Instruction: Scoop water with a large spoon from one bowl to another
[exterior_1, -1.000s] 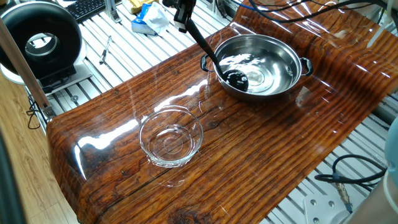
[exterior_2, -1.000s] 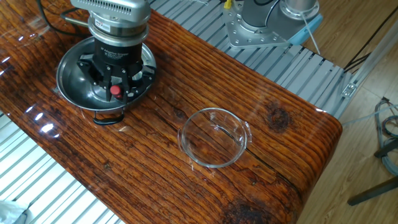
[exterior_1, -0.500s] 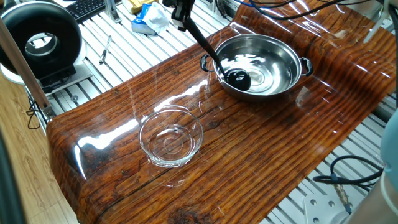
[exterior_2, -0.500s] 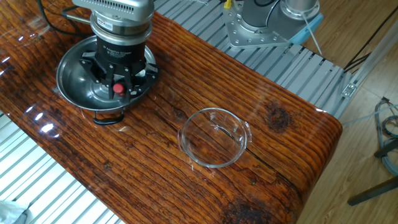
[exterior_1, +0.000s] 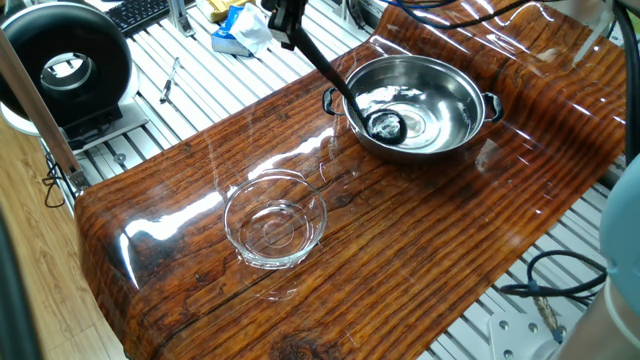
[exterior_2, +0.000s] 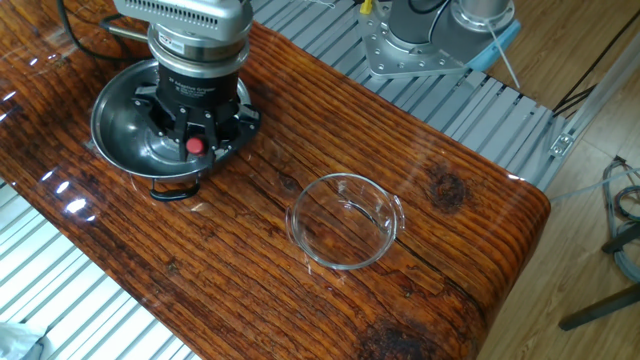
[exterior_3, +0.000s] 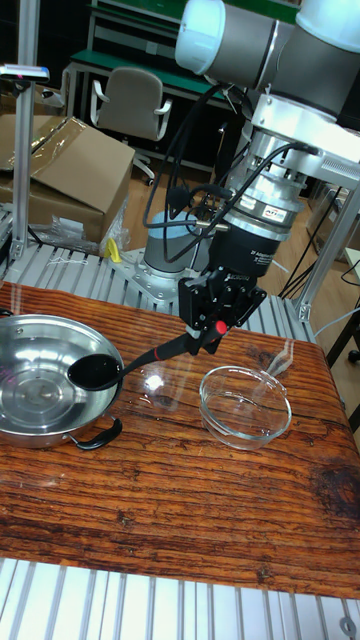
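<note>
A wide steel bowl with side handles stands at the table's far end and holds a shiny pool of water. My gripper is shut on the upper end of the black ladle's handle. The handle slants down into the steel bowl. The scoop sits low at the bowl's near-left side with a glint inside it. From the other side, the gripper hangs over the steel bowl and hides the ladle. The clear glass bowl stands apart toward the table's other end.
The glossy wooden table drops off to slatted aluminium on both long sides. A black round device and a blue-white bag lie beyond the far edge. The robot base stands behind the table. A cardboard box sits in the background.
The gripper has shifted slightly toward the glass bowl's side. The scoop has turned a little within the steel bowl, and its inside now glints where it looked plain black.
</note>
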